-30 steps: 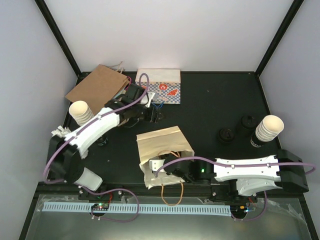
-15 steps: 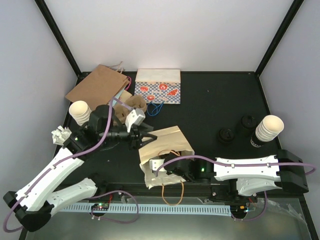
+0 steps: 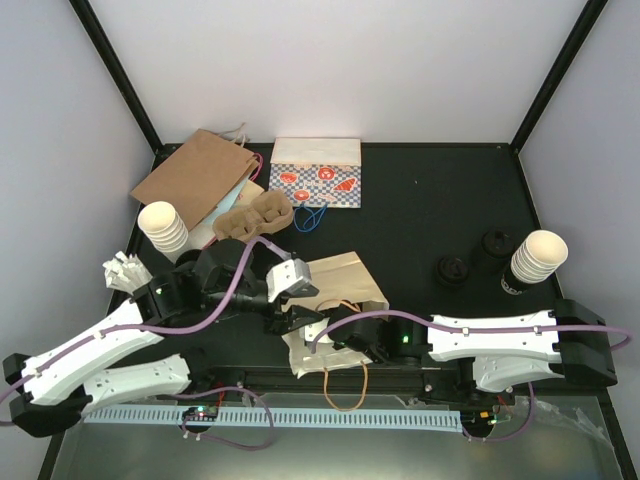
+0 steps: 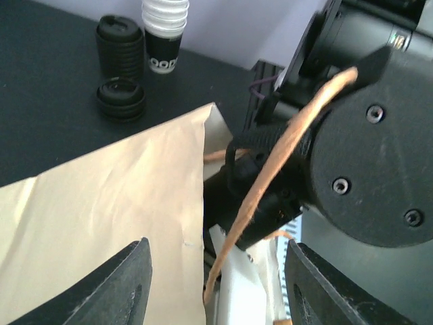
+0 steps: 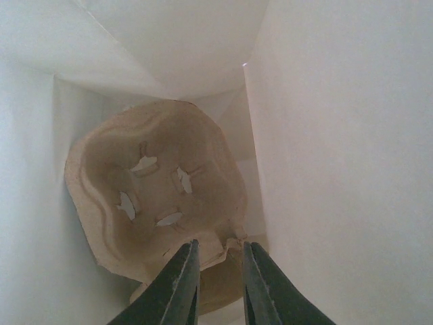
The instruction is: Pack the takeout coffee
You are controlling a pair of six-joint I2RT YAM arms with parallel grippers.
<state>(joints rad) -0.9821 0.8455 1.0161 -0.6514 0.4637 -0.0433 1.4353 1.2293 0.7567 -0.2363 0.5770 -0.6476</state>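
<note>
Carrier-into-bag step: right gripper (image 5: 220, 247) part open, empty, above the cup carrier (image 5: 155, 196) inside the paper bag (image 3: 335, 275), frame centre; left gripper (image 4: 216, 271) spread, empty, at bag mouth. Next, likely: steady that mouth.

The right gripper (image 5: 218, 249) cannot be seen from above: the bag (image 3: 345, 280) swallows it, leaving only the black wrist (image 3: 355, 335) at the mouth. In its own view the right fingers (image 5: 181, 288) run off the bottom edge, and the carrier (image 5: 152, 196) lies beyond their tips. The left gripper (image 4: 218, 250) shows only its fingertips (image 4: 132, 277), the rest cut by the bottom edge. The cup stack (image 4: 164, 30) is cropped at the top (its white print readable in part).
</note>
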